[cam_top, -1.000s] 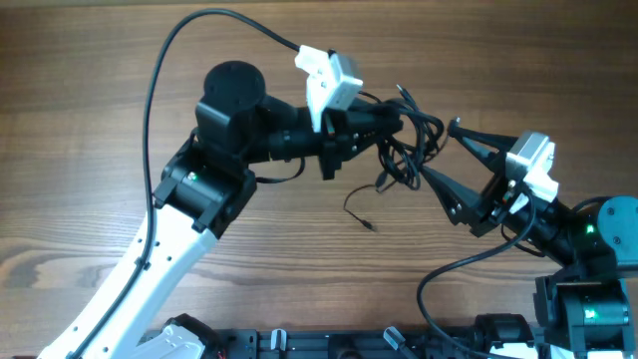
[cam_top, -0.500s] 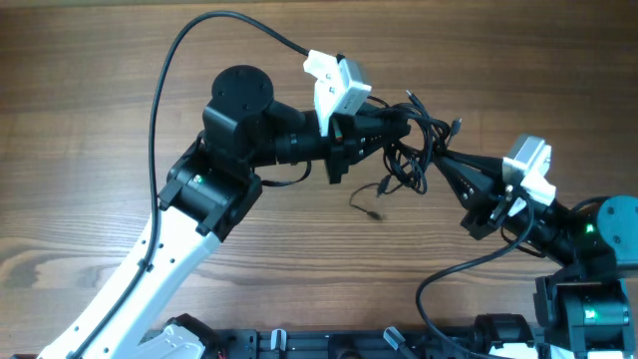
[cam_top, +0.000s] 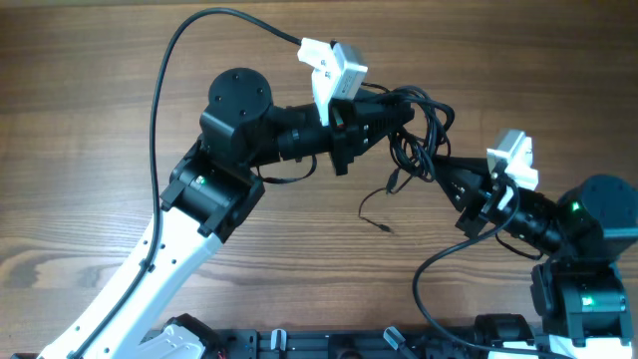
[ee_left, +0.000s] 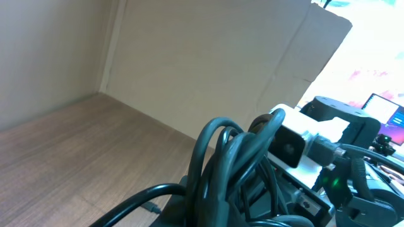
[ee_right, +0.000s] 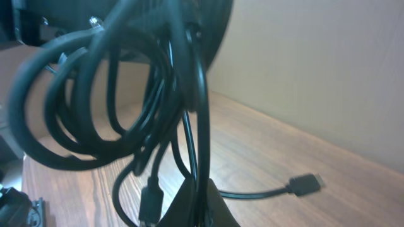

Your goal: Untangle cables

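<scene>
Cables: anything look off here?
The cables hang in one tangled clump off the table, pinched between the left end effector and right end effector. One plug end dangles above the wood. Nothing looks damaged.

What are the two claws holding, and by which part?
Both hold the tangled cables. The left claw grips the bunch at its upper left side. The right claw pinches a strand at the lower right edge.

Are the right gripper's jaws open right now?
No: in the overhead view the right gripper is closed to a point, pinching a strand at the edge of the cables.
</scene>
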